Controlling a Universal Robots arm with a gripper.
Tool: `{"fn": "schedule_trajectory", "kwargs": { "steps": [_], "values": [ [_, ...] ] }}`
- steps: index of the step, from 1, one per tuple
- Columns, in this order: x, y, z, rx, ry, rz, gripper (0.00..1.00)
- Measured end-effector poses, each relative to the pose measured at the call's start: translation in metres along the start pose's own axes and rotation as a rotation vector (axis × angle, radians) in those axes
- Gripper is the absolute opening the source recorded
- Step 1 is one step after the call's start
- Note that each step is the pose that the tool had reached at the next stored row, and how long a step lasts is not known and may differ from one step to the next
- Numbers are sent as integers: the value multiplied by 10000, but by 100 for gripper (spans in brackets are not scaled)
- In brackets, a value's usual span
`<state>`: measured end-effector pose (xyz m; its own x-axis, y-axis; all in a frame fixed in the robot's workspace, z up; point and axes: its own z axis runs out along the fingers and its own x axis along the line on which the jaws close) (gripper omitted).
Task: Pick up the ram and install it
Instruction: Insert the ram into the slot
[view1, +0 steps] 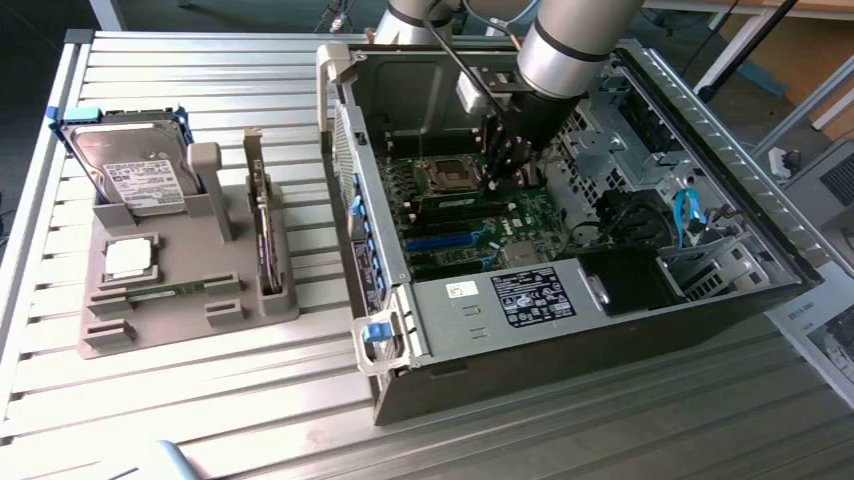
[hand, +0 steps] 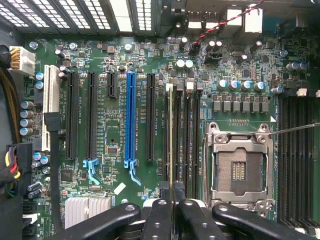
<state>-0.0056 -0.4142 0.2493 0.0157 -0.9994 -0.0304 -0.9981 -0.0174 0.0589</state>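
I'm at the install step. My pincer (hand: 171, 196) pinches the ram (hand: 170, 130) edge-on, down among the memory slots (hand: 181, 140) beside the empty socket (hand: 240, 170). Seating it, I judge, calls for the edge square in its slot and a straight, even push.

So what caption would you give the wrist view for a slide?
Jaws shut on the ram, seen edge-on at the memory slots beside the empty processor socket.
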Motion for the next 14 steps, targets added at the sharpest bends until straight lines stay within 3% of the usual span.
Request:
{"fn": "schedule_trajectory", "kwargs": {
  "steps": [14],
  "values": [
    [1, 1, 46, 1, -2, 45, 12]
  ]
}}
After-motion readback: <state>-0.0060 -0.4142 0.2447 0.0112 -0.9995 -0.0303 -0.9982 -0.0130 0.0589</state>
